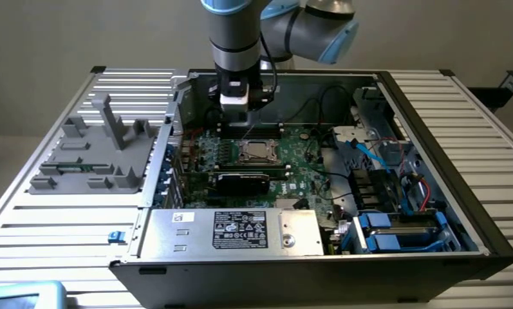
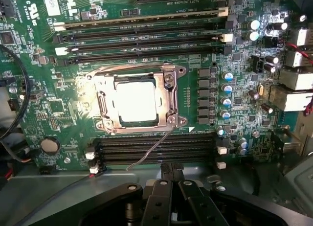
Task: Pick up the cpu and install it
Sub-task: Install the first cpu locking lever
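**Hanging over the chip in the computer**

Closest in the exterior view is a silver box [image 1: 230, 230] with a white and black label. It sits at the front of the open computer case [image 1: 488, 238]. Just behind it, a black card [image 1: 243, 181] lies on the green board [image 1: 304, 174]. Behind the card is the chip [image 1: 256, 152]. It is a flat, shiny square, and it sits inside a metal frame on the board.

The claw [image 1: 241, 122] hangs over the board just behind the chip, on the end of the grey and blue arm [image 1: 235, 32]. It does not touch the chip.

In the wrist view, the claw [image 2: 171, 174] has two black fingers [image 2: 157, 201]. They are pressed together and hold nothing. Past the claw come rows of black slots [image 2: 156, 146]. A thin wire lever [image 2: 146, 150] sticks out from the frame [image 2: 170, 101] across them. Next is the chip [image 2: 137, 101], bright in the light, in the middle of the frame. Beyond it lie more long slots [image 2: 146, 37].

On the exterior view's left, a grey plastic stand [image 1: 93, 154] rests on the slatted table [image 1: 462, 109] beside the case.
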Motion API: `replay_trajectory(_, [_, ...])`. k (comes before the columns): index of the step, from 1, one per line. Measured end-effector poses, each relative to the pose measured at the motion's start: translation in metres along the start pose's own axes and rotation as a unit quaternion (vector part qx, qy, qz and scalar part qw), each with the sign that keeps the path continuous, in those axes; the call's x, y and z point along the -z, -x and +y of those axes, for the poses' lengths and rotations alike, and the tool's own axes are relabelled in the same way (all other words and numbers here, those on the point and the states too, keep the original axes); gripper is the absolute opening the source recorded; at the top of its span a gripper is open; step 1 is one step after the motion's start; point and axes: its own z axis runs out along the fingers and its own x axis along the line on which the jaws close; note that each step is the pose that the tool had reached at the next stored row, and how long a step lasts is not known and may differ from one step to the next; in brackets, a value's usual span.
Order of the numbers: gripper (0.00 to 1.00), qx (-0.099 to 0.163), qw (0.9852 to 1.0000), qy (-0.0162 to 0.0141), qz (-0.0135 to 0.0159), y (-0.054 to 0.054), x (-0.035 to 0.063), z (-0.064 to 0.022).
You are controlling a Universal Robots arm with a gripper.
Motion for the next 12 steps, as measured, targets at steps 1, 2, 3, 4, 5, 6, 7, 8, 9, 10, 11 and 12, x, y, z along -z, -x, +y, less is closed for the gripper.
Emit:
replay_trajectory(1, [0.11,-0.008,1.0,0.0,0.0027,0.0,-0.0007,0.0002])
replay_trajectory(2, [0.11,-0.016,0.9999,0.0002,0.0053,0.0,-0.0014,0.0005])
replay_trajectory(3, [0.11,-0.025,0.9997,0.0002,0.0081,0.0,-0.0022,0.0007])
replay_trajectory(4, [0.11,-0.032,0.9994,0.0003,0.0106,0.0,-0.0031,0.001])
replay_trajectory(5, [0.11,-0.039,0.9992,0.0004,0.0126,0.0,-0.0042,0.0014])
replay_trajectory(6, [0.11,-0.045,0.9989,0.0004,0.0147,0.0,-0.0054,0.0018])
replay_trajectory(7, [0.11,-0.051,0.9986,0.0005,0.0167,0.0,-0.0067,0.0023])
replay_trajectory(8, [0.11,-0.057,0.9982,0.0005,0.0188,0.0,-0.008,0.0027])
replay_trajectory(9, [0.11,-0.063,0.9978,0.0002,0.0205,0.001,-0.0092,0.0031])
replay_trajectory(10, [0.11,-0.065,0.9976,0.0,0.0213,0.001,-0.0103,0.0036])
replay_trajectory(11, [0.11,-0.066,0.9976,-0.0004,0.0216,0.003,-0.0114,0.0042])
replay_trajectory(12, [0.11,-0.067,0.9975,-0.0008,0.0217,0.006,-0.0125,0.0048])
